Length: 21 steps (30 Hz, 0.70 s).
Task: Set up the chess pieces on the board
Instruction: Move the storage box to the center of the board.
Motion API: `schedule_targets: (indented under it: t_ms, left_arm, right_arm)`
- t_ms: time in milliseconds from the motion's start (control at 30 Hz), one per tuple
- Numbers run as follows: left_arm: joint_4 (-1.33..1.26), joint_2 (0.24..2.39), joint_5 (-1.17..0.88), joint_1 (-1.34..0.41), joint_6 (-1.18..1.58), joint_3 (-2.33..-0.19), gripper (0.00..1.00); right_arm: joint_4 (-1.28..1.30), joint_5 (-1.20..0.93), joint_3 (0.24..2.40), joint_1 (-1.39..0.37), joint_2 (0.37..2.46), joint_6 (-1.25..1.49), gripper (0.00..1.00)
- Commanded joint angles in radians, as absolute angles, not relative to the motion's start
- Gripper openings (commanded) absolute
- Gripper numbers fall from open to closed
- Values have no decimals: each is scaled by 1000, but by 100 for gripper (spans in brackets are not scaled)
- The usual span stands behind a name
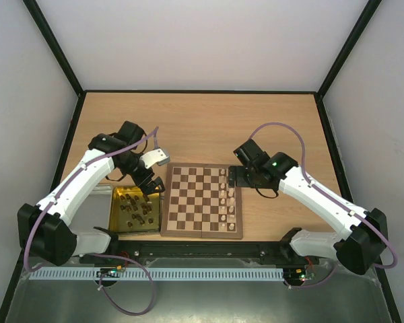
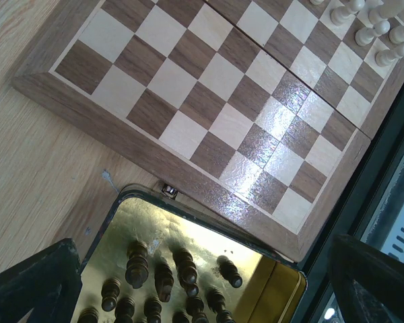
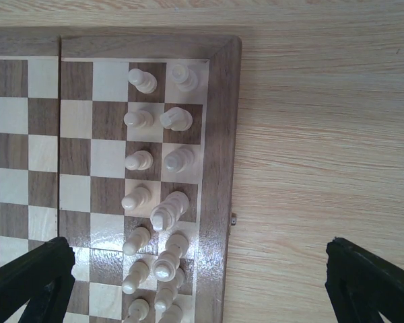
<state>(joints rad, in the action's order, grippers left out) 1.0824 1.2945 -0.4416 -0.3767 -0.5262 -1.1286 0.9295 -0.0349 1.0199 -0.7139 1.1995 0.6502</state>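
One board [image 1: 202,200] lies at the lower centre of the top view on the table [image 1: 202,124]. One yellow tray [image 1: 116,210] sits just beside its left edge. Cream chess pieces [image 1: 227,196] stand in two files along the board's right side. In the right wrist view seven show in the inner file, while the outer file overlaps too much for a sure count and the bottom edge cuts both off. Dark chess pieces [image 1: 138,207] huddle in the tray: about a dozen show in the left wrist view, too close together to count exactly. The left gripper [image 1: 155,183] hangs over the tray's upper right corner, its two fingers [image 2: 34,286] spread wide with nothing between them. The right gripper [image 1: 233,176] hangs over the board's upper right corner, its two fingers [image 3: 370,282] likewise wide apart and bare.
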Motion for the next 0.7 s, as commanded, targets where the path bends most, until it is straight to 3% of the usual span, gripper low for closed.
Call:
schedule_targets:
  t_ms: [0, 433, 500, 667]
  left_arm:
    - [1097, 1299, -445, -383, -526, -1129, 99]
    - [1105, 1311, -421, -382, -512, -1111, 96]
    - [1135, 1331, -406, -381, -527, -1107, 88]
    - [1153, 1326, -402, -373, -546, -1066, 53]
  right_arm:
    - [926, -20, 1020, -719, 1210, 641, 97]
    - [937, -3, 1020, -719, 1180, 640, 97]
    - [944, 15, 1021, -719, 1172, 641, 97]
    - [937, 15, 994, -720, 1146, 651, 97]
